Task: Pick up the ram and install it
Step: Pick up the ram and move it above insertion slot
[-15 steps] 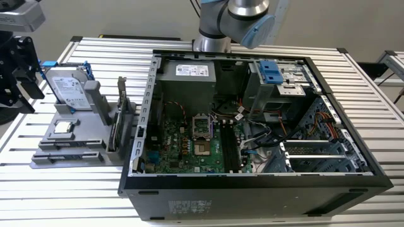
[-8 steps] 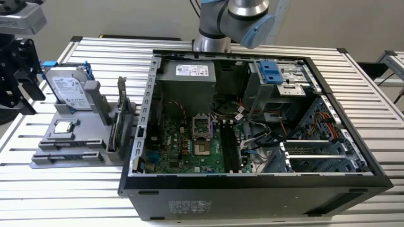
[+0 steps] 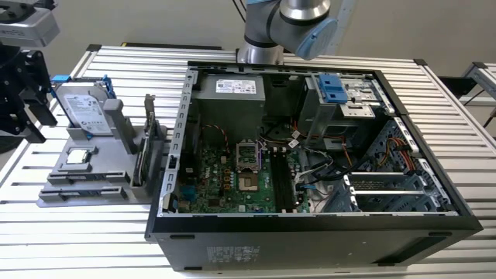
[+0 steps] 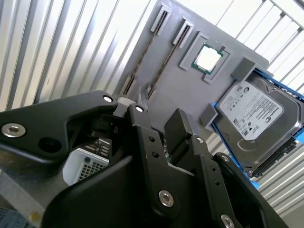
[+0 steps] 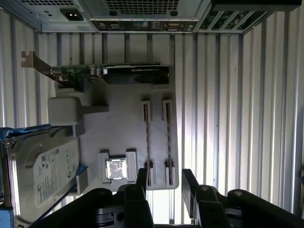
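You've got a work table [image 3: 101, 244] of ribbed silver aluminium slats, with a black corner cap [image 3: 419, 61] at its far edge. Plain grey wall [image 3: 155, 23] behind it. A second slatted table [image 3: 484, 78] stands just off the exterior view's right, with a gap between the two. Light is bright and even. In both wrist views the slats [image 5: 266, 118] [image 4: 57, 47] glare white in strips.

Open PC case [image 3: 310, 229], HDD [image 3: 78, 110], CPU [image 3: 78, 156]
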You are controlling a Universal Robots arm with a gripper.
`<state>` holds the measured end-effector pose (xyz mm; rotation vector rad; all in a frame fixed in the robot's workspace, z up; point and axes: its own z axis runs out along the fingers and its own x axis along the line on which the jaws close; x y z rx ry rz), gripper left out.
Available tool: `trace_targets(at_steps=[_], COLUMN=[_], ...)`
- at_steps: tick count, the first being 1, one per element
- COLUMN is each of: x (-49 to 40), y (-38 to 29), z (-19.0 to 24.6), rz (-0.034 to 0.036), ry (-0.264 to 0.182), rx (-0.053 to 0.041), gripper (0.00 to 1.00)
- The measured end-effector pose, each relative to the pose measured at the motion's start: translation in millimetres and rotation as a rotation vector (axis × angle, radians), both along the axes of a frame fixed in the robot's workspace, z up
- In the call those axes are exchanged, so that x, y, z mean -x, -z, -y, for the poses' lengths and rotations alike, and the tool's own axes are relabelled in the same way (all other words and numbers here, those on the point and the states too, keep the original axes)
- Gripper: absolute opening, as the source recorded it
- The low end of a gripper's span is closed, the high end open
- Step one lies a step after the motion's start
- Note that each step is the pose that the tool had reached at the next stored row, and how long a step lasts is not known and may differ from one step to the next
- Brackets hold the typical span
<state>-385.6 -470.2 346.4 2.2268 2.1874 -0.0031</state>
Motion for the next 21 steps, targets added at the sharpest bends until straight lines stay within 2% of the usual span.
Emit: trace_targets(at_steps=[11, 16, 21], x=[0.0, 0.0, 0.0], y=[5.5, 9.1, 11.5], z=[0.0, 0.0, 0.0], rz=[-0.0024, -0.007, -0.0073], ry=[0.0, -0.001, -0.028], rx=[0.0, 0.0001, 0.0002], gripper=[1.0, 1.0, 1.0])
